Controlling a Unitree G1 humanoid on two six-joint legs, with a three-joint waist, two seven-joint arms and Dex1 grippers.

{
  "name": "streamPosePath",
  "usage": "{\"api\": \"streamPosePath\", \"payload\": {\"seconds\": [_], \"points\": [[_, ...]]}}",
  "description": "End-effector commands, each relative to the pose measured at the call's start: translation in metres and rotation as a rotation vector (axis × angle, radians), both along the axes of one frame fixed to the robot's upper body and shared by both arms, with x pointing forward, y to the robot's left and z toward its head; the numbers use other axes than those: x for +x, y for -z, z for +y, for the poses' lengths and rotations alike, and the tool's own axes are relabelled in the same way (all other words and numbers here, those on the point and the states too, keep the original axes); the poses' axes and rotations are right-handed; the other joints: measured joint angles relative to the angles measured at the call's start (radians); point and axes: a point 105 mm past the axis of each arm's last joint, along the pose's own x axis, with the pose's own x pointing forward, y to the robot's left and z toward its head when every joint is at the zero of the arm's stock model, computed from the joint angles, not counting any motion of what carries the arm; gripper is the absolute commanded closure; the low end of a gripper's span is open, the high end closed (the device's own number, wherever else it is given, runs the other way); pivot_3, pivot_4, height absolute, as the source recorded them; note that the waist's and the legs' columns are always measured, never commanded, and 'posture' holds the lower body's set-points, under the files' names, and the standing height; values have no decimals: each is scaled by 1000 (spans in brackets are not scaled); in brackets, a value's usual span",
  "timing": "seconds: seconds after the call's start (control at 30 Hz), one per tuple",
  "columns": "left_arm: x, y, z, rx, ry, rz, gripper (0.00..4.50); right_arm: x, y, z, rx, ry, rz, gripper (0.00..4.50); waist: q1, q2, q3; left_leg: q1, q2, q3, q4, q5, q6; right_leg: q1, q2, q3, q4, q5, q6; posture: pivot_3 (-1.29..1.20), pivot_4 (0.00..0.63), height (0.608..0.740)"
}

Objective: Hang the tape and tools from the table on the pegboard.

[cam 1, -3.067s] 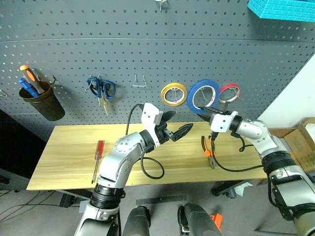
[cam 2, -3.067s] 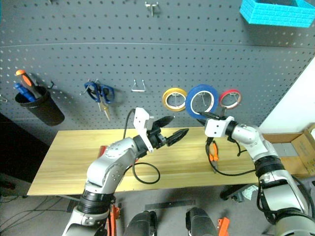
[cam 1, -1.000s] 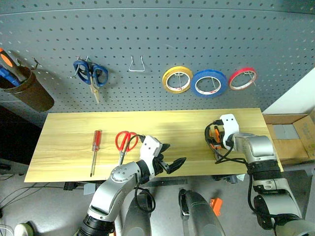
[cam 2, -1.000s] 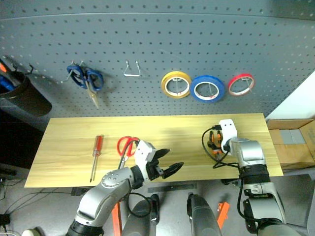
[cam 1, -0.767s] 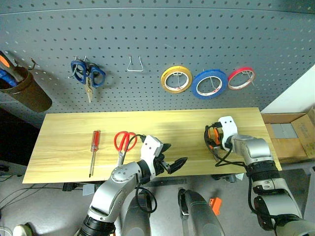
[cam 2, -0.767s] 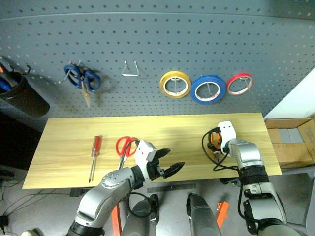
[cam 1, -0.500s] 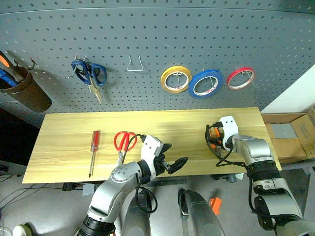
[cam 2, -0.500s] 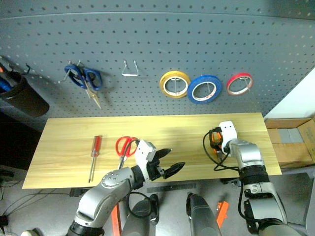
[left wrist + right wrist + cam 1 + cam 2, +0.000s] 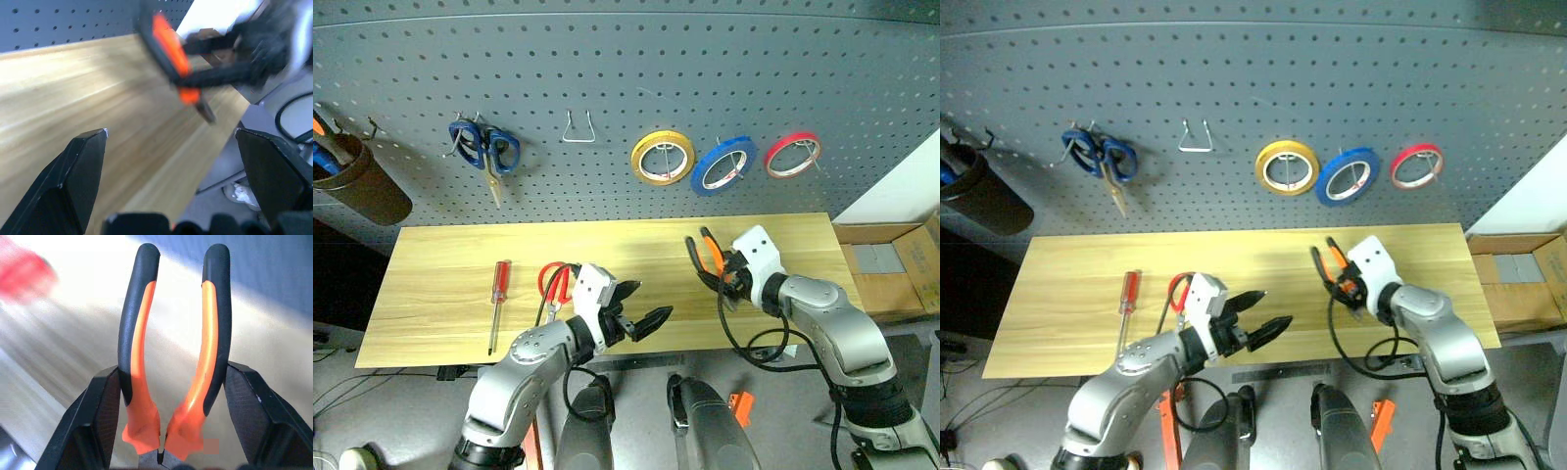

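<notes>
Right gripper (image 9: 166,450): clamped on the small orange-and-black-handled pliers (image 9: 171,347), raised off the light wood table (image 9: 440,284), handles pointing away from it.
Left gripper (image 9: 641,311): fingers spread, empty; red-handled scissors (image 9: 553,284) and slim red-handled screwdriver (image 9: 496,304) lie behind it.
Thin blue tape ring (image 9: 722,164): on the dark grey pegboard (image 9: 626,88).

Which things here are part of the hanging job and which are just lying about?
Part of the job:
- pliers, in the right gripper
- red-handled scissors and red screwdriver, on the table
- blue tape, on the pegboard

Just there:
- yellow tape
- red tape
- blue scissors
- brown cup
</notes>
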Motion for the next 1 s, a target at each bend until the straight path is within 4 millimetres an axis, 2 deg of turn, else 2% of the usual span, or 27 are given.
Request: {"api": "streamPosePath", "payload": {"seconds": [0.03, 0.23, 0.4, 0.53, 0.63, 0.73, 0.83, 1.0], "points": [[-11, -32, 3, -88, -3, -52, 0, -12, -46, 23, 172, -30, -126, 1836, 3, -1, -1, 0, 0, 0, 1, 0, -1, 0, 0, 0, 0, 0, 0, 85, 260, 740], [-15, -70, 30, -125, -217, -149, 0, -10, -102, 51, 347, -42, -303, 1836, 21, -12, -20, -1, -2, -2, 2, 1, -1, 1, -1, -1, 1, 0, 0, 137, 199, 740], [-5, -94, 54, -108, -407, -255, 0, 6, -132, 64, 411, -51, -399, 1836, 34, -14, -47, -1, -2, -3, 2, 1, -1, 1, -1, -3, 2, 0, 0, 193, 174, 740], [14, -112, 84, -74, -595, -357, 0, 19, -165, 77, 447, -67, -534, 1836, 48, -15, -54, 0, -2, -3, 3, 2, -1, 1, 0, -2, 3, 2, -3, 208, 167, 740], [30, -111, 97, -29, -655, -394, 0, 33, -180, 88, 476, -51, -585, 1836, 52, -16, -58, 0, -2, -2, 3, 4, -2, 1, 1, -3, 4, 3, -5, 212, 162, 740], [38, -108, 95, -11, -652, -419, 0, 39, -186, 94, 491, -49, -617, 1836, 54, -19, -67, 0, -1, 0, 1, 4, -2, 1, 2, -4, 4, 6, -10, 217, 166, 740], [58, -105, 78, -54, -613, -411, 0, 50, -196, 102, 507, -14, -685, 1836, 62, -20, -68, 0, -1, 2, 1, 4, -2, 1, 1, -4, 4, 6, -11, 218, 169, 740], [70, -88, 49, -75, -523, -371, 0, 61, -198, 112, 524, 25, -733, 1836, 75, -22, -70, 0, -1, 3, 2, 4, -2, 1, 0, -4, 4, 7, -12, 224, 173, 740]]}}
